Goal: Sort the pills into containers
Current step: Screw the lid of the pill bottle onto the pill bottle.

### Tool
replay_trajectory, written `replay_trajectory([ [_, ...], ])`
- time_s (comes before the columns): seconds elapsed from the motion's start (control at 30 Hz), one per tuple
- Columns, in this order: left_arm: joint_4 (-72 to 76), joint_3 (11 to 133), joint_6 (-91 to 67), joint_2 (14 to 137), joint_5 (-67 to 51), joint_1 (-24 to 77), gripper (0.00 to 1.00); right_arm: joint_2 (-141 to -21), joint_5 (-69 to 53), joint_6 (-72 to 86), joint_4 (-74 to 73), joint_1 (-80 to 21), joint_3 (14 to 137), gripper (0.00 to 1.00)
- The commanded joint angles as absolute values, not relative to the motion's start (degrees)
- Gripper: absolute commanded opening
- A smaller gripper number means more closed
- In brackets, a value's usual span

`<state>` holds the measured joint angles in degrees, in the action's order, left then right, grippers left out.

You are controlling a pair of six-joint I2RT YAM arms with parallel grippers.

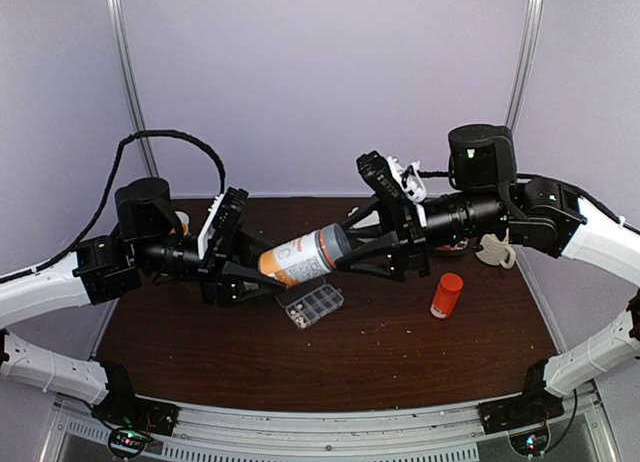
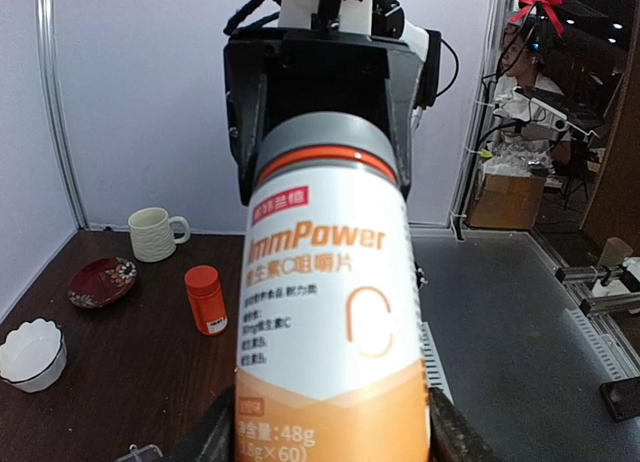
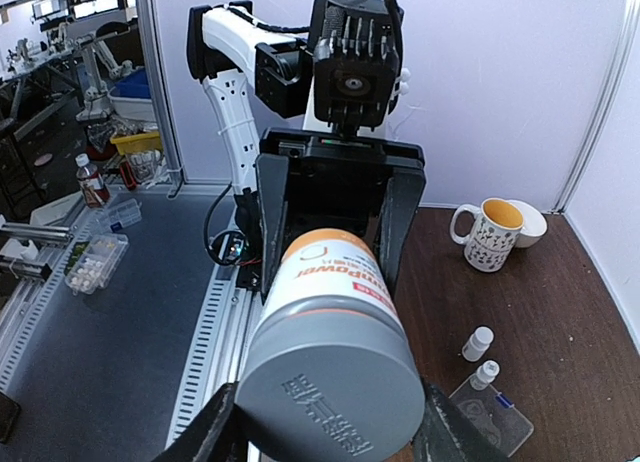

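Note:
A white and orange bottle (image 1: 297, 259) with a grey cap (image 1: 334, 244) hangs tilted in the air between my two arms. My left gripper (image 1: 262, 272) is shut on its orange base end, with the label filling the left wrist view (image 2: 325, 272). My right gripper (image 1: 350, 250) is shut on the grey cap (image 3: 335, 382), one finger on each side. The clear pill organizer box (image 1: 313, 305) lies on the table just below the bottle. A few whitish pills (image 1: 297, 319) show in its near-left compartments.
A small red bottle (image 1: 446, 295) stands right of the organizer. A patterned mug (image 1: 495, 250) is at the back left. Two tiny white bottles (image 3: 478, 343) and a flat clear sheet (image 3: 490, 422) lie near the back left. A cream mug (image 2: 153, 233), a dark red dish (image 2: 102, 281) and a white bowl (image 2: 30, 354) are also on the table.

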<state>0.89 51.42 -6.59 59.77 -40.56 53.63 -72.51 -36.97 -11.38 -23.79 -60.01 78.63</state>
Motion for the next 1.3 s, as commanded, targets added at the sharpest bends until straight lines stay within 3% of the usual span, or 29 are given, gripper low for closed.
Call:
replay_trajectory([
  [0.0, 1.4, 54.4, -9.4, 61.7, -42.9, 53.8, 0.11, -70.5, -34.8, -26.5, -21.9, -60.4, 78.1, 0.23],
  [0.23, 2.1, 55.0, -11.0, 62.4, -44.2, 53.8, 0.10, -71.1, -35.4, -51.2, -20.9, -60.5, 77.2, 0.09],
  [0.4, 0.7, 55.6, -11.6, 62.8, -45.0, 53.8, 0.10, -72.0, -40.1, -70.8, -28.2, -60.5, 78.9, 0.07],
  [0.53, -0.9, 55.8, -11.6, 63.3, -45.3, 53.7, 0.10, -70.8, -36.0, -82.5, -29.0, -61.5, 76.7, 0.04],
  [0.6, -2.2, 56.0, -11.0, 63.6, -45.5, 53.8, 0.10, -69.1, -32.5, -84.5, -24.1, -62.6, 73.2, 0.14],
  [0.7, -3.6, 56.0, -9.4, 63.6, -44.6, 53.8, 0.10, -66.7, -30.7, -77.1, -13.6, -62.9, 68.5, 0.54],
  [0.83, -6.1, 56.1, -6.2, 62.7, -41.1, 53.8, 0.10, -66.1, -32.3, -67.4, -16.6, -62.4, 69.5, 0.85],
  [1.1, -8.2, 56.0, -0.6, 60.3, -33.0, 53.8, 0.11, -58.6, -36.9, -37.0, -10.4, -61.9, 62.6, 1.00],
  [1.27, -6.7, 55.3, 2.0, 58.8, -31.1, 53.9, 0.10, -58.4, -29.4, -12.3, -9.6, -61.9, 64.4, 1.00],
])
